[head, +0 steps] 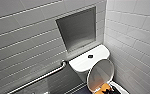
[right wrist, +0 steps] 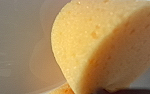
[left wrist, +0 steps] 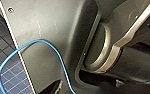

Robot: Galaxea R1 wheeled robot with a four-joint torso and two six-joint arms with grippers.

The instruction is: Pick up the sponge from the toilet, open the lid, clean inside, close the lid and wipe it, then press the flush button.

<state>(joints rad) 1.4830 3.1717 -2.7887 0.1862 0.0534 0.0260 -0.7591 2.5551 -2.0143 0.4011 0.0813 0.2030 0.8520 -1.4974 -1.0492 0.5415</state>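
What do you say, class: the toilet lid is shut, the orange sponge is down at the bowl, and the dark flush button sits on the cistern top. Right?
Wrong on one point: the head view shows the lid raised, not shut. The rest stands: the orange sponge is down at the bowl, and the dark flush button sits on the cistern top.
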